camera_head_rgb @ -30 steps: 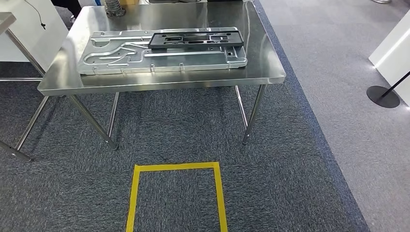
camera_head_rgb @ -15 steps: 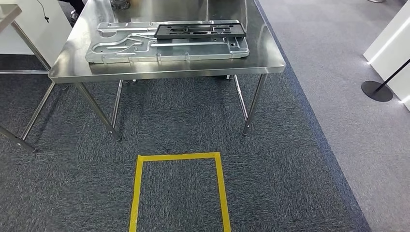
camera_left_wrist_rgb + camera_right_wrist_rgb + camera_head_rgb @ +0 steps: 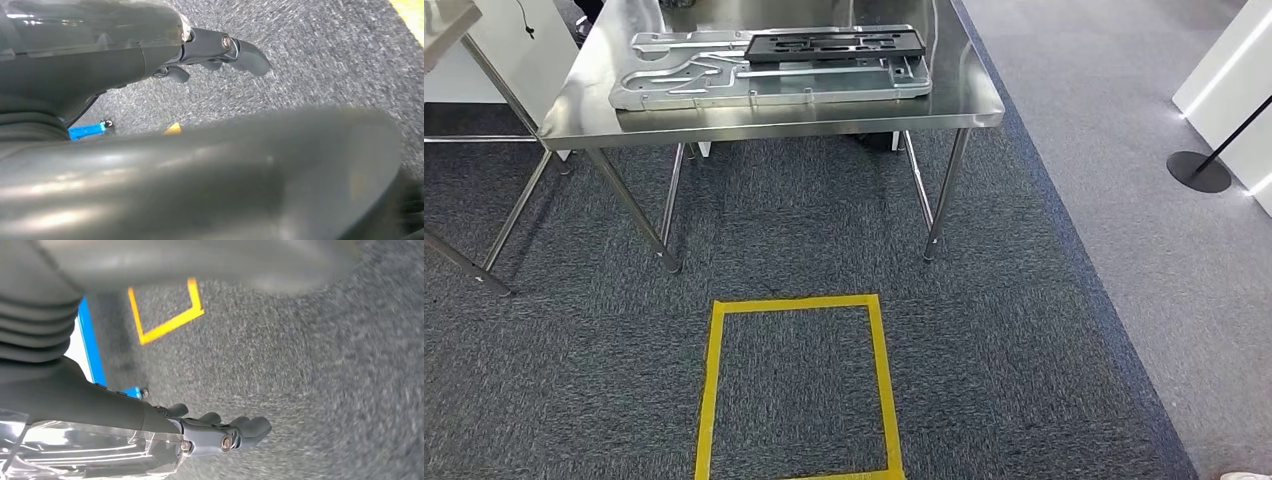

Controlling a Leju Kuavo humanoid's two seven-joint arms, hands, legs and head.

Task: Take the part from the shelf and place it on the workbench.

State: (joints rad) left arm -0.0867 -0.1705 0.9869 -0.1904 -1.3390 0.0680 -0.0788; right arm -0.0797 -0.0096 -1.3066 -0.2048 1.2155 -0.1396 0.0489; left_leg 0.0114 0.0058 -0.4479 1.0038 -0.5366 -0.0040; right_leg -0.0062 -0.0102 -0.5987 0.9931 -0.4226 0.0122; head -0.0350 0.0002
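Note:
A long black plastic part (image 3: 834, 43) lies on a large silver metal plate (image 3: 724, 85), both on the steel workbench (image 3: 764, 118) at the far end of the head view. My left hand (image 3: 220, 50) hangs over the grey carpet with its fingers loosely extended, holding nothing. My right hand (image 3: 220, 432) hangs the same way above the carpet, with nothing in it. Both hands are well away from the workbench.
A yellow tape square (image 3: 714, 380) marks the carpet in front of the workbench. A second steel table (image 3: 444, 20) stands at the far left. A black stanchion base (image 3: 1197, 172) and a white panel (image 3: 1234, 80) are at the right, on lighter carpet.
The whole picture has shifted: the workbench and the yellow square now sit higher and look slightly smaller, so the camera has moved back. The parts on the workbench keep their places.

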